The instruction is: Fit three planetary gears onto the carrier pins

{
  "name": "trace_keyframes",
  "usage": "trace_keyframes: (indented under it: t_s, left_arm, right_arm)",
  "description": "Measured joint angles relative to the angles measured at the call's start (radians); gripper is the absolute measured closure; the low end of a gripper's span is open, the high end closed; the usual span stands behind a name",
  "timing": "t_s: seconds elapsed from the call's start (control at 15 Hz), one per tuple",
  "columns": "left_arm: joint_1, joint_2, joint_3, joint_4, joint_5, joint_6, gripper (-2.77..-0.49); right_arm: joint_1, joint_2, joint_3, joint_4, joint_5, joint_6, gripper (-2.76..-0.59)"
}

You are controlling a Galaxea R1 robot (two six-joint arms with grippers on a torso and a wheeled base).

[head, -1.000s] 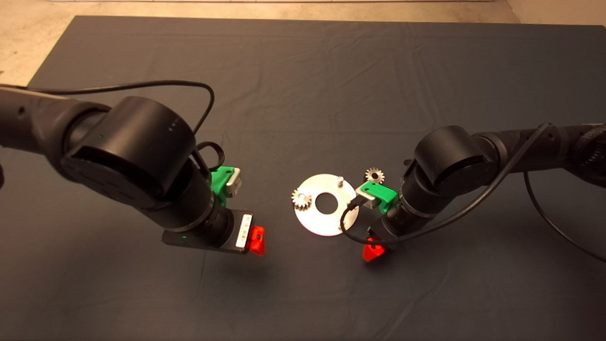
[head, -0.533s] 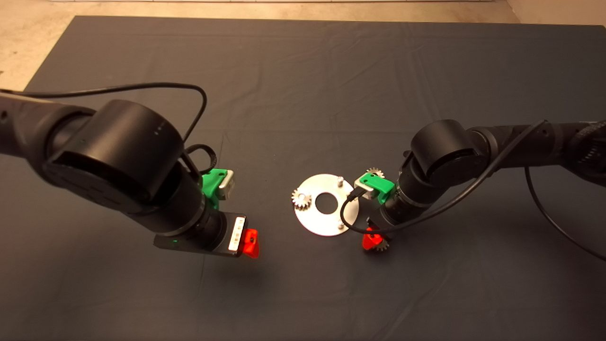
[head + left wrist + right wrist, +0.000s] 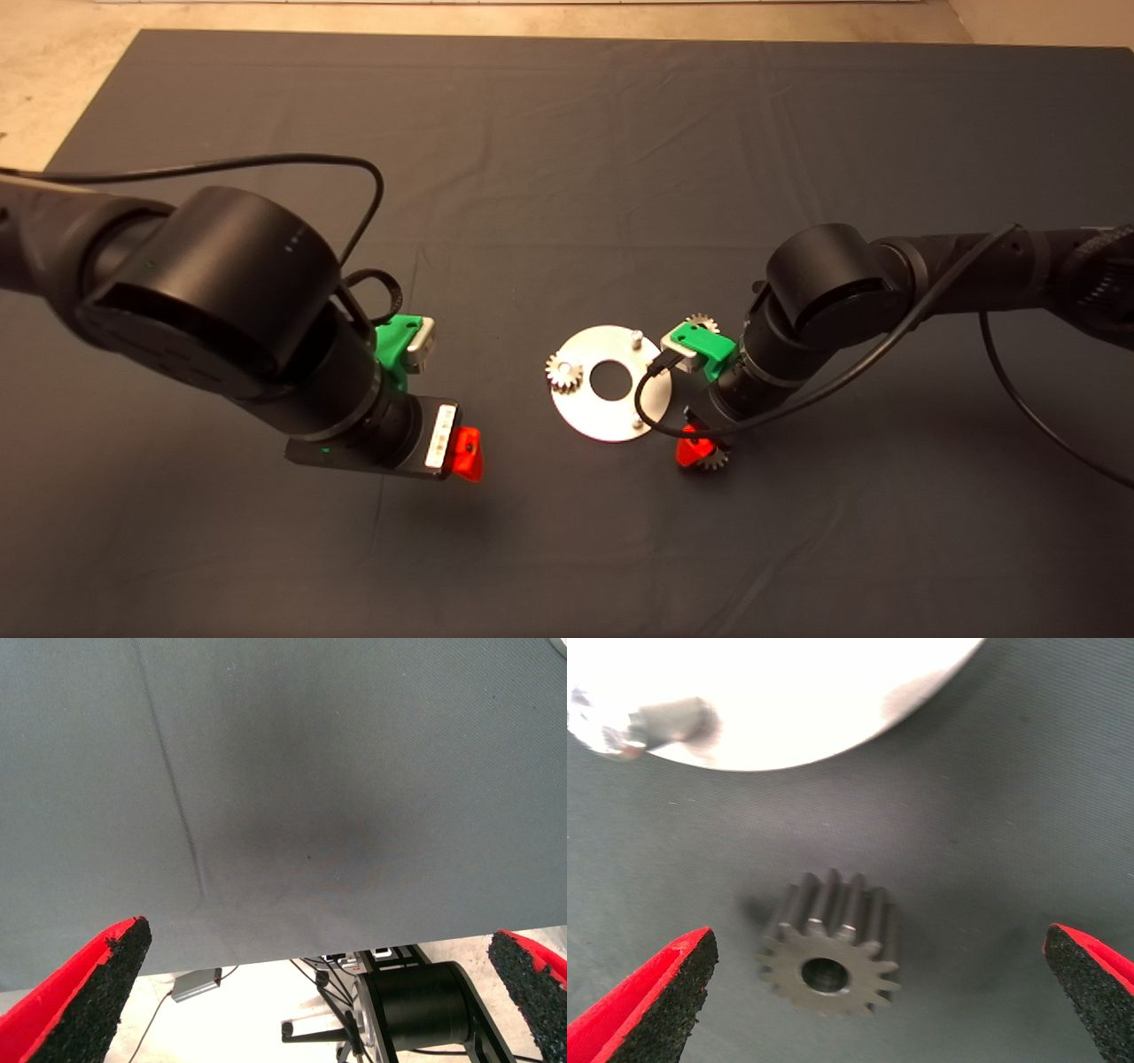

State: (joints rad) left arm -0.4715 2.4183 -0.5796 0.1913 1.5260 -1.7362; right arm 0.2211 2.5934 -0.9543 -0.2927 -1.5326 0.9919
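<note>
The shiny round disc (image 3: 585, 415) lies mid-mat with its carrier pins standing up. One planetary gear (image 3: 562, 372) sits on the left pin; the far pin (image 3: 635, 337) and near pin (image 3: 636, 424) are bare. A second gear (image 3: 702, 322) lies on the mat right of the disc, half hidden behind the right arm's green mount. A third gear (image 3: 715, 459) (image 3: 830, 943) lies flat on the mat by the disc's (image 3: 771, 700) near-right edge, between the spread fingers (image 3: 647, 1001) of my open right gripper (image 3: 700, 456) (image 3: 877, 992). My left gripper (image 3: 465, 454) (image 3: 314, 948) hangs open over bare mat, left of the disc.
Cables loop from both arms; the right arm's cable (image 3: 651, 412) crosses the disc's right edge. In the left wrist view, the mat's edge, pale floor and a black stand (image 3: 425, 1010) show beyond the mat.
My right gripper shifted slightly farther away, uncovering the third gear at its fingers and covering half of the second gear. My left arm drifted a little left and nearer.
</note>
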Motion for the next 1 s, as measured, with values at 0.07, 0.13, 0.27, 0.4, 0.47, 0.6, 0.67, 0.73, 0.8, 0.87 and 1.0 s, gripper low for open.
trace_keyframes:
  t_s: [0.07,0.13,0.27,0.4,0.47,0.6,0.67,0.73,0.8,0.87,1.0]
  left_arm:
    - [0.000,0.000,0.000,0.000,0.000,0.000,-2.77]
    - [0.000,0.000,0.000,0.000,0.000,0.000,-2.77]
    - [0.000,-0.001,0.002,0.000,0.000,0.000,-2.77]
    - [0.000,-0.009,0.002,0.000,0.000,0.000,-2.77]
    - [0.000,-0.011,0.005,0.000,0.000,0.000,-2.77]
    - [0.000,-0.018,0.007,0.000,0.000,0.000,-2.77]
    - [0.000,-0.020,0.010,0.000,0.000,0.000,-2.77]
    - [0.000,-0.023,0.014,0.001,0.000,0.000,-2.77]
    - [0.000,-0.031,0.019,0.001,0.000,0.000,-2.77]
    - [0.000,-0.040,0.024,0.001,0.000,0.000,-2.77]
    - [0.000,-0.059,0.034,0.001,0.000,0.000,-2.77]
  right_arm:
    - [-0.002,0.001,0.000,0.000,0.001,0.000,-2.75]
    - [-0.002,0.006,0.000,0.000,0.001,0.000,-2.75]
    - [-0.009,0.009,0.000,-0.001,0.001,0.000,-2.73]
    - [-0.028,0.017,0.000,-0.002,0.000,0.000,-2.69]
    - [-0.036,0.021,0.000,-0.002,0.000,0.000,-2.69]
    - [-0.038,0.023,0.000,-0.003,-0.004,0.000,-2.58]
    - [-0.039,0.022,0.000,-0.003,-0.005,0.000,-2.54]
    - [-0.039,0.023,0.000,-0.004,-0.006,0.000,-2.54]
    - [-0.039,0.023,0.000,-0.004,-0.006,0.000,-2.50]
    - [-0.039,0.023,-0.001,-0.007,-0.009,0.000,-2.42]
    - [-0.041,0.023,-0.001,-0.011,-0.011,0.000,-2.40]
